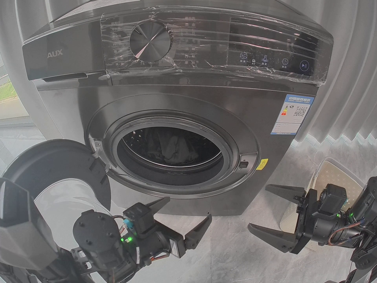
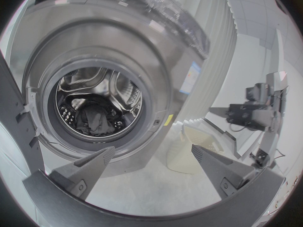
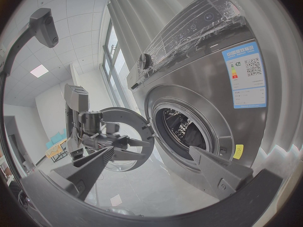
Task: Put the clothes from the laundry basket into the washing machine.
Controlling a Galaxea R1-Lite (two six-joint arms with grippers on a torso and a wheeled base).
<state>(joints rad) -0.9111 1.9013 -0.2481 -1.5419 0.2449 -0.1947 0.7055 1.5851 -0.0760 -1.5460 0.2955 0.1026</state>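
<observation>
The grey washing machine (image 1: 176, 87) stands ahead with its round door (image 1: 59, 169) swung open to the left. Dark clothes (image 1: 172, 148) lie inside the drum (image 2: 98, 101), seen as a dark heap of clothes (image 2: 93, 120) in the left wrist view and as dark clothes (image 3: 192, 136) in the right wrist view. My left gripper (image 1: 184, 213) hangs open and holds nothing, low in front of the machine below the drum opening. My right gripper (image 1: 271, 209) is open with nothing in it, to the right of the machine beside the white laundry basket (image 1: 337, 173). The basket (image 2: 189, 145) looks bare inside.
Pale curtains (image 1: 353, 79) hang behind and to the right of the machine. The open door stands close to my left arm. Light tiled floor (image 1: 235, 248) lies in front of the machine between both grippers.
</observation>
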